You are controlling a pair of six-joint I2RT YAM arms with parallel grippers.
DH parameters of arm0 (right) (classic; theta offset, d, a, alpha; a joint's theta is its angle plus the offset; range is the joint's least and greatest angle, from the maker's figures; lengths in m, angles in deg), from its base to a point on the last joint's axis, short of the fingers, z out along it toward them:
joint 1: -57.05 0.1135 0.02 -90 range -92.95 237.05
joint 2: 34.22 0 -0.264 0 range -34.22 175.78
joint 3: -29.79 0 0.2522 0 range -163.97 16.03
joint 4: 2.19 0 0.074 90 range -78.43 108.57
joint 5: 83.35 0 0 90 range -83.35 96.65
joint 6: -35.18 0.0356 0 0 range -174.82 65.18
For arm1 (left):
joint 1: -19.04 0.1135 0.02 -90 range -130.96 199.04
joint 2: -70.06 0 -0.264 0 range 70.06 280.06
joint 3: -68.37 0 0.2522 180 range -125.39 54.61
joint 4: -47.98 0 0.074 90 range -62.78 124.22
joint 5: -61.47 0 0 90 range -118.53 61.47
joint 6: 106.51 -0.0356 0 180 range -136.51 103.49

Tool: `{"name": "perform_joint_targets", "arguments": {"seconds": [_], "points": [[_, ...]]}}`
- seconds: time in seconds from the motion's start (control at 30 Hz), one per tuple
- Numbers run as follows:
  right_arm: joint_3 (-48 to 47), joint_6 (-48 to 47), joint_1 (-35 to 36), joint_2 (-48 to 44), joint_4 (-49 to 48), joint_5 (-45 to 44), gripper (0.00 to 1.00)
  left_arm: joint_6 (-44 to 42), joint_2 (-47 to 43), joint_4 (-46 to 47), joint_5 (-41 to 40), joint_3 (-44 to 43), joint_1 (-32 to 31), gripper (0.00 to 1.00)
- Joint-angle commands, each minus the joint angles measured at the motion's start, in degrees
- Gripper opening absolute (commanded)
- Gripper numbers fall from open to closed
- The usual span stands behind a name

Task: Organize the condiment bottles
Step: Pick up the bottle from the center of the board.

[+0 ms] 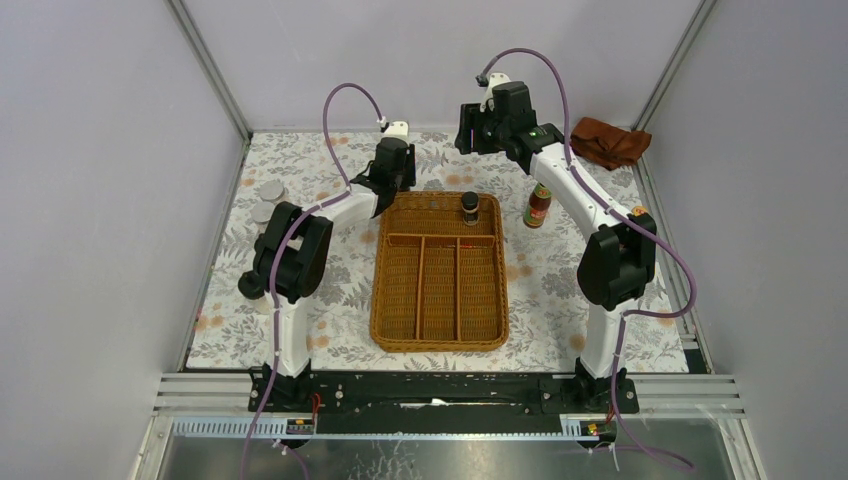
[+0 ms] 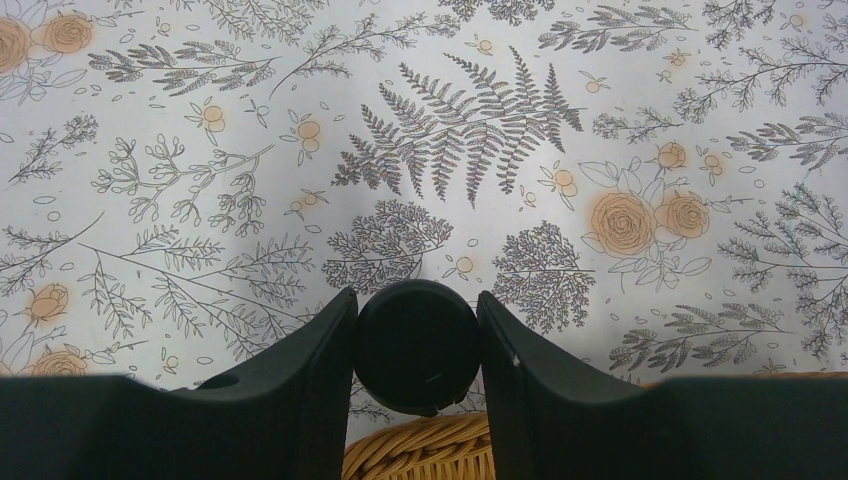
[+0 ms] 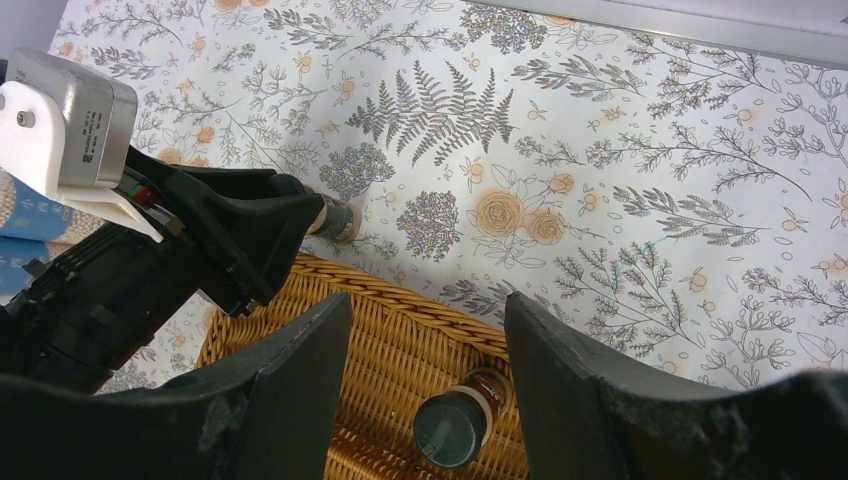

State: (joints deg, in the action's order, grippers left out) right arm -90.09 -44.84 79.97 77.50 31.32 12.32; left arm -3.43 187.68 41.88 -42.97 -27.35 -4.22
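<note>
My left gripper is shut on a tiny dark black-capped bottle and holds it upright just outside the back left rim of the wicker tray. The right wrist view shows that bottle between the left fingers. A second tiny dark bottle stands in the tray's back compartment, below my open, empty right gripper, and shows in the right wrist view. A red yellow-capped sauce bottle stands right of the tray. Two silver-lidded shakers stand at the left.
The tray has three long compartments in front of the back one. A rust-brown cloth lies at the back right corner. A metal frame borders the flowered table mat on all sides. The left arm's elbow hides part of the table's left side.
</note>
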Motion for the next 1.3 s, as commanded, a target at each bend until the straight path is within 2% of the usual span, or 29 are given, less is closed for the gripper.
{"name": "perform_joint_targets", "arguments": {"seconds": [0.0, 0.07, 0.67, 1.27], "points": [[-2.1, 0.4, -0.3, -0.7, -2.2, 0.6, 0.65, -1.0, -1.0, 3.1, -1.6, -0.3, -0.5, 0.05], [-1.9, 0.3, -0.4, -1.0, -2.1, 0.4, 0.65, -1.1, -1.4, 3.0, -1.6, -0.3, -0.5, 0.0], [-0.5, -0.2, -0.3, -3.5, -2.4, -0.7, 0.65, -0.6, -9.9, -0.1, -5.8, 0.5, -2.5, 0.0], [6.4, 1.2, -0.3, -9.8, -4.6, -1.5, 0.64, 0.8, -20.3, -1.7, -8.1, 9.1, -4.4, 0.0]]}}
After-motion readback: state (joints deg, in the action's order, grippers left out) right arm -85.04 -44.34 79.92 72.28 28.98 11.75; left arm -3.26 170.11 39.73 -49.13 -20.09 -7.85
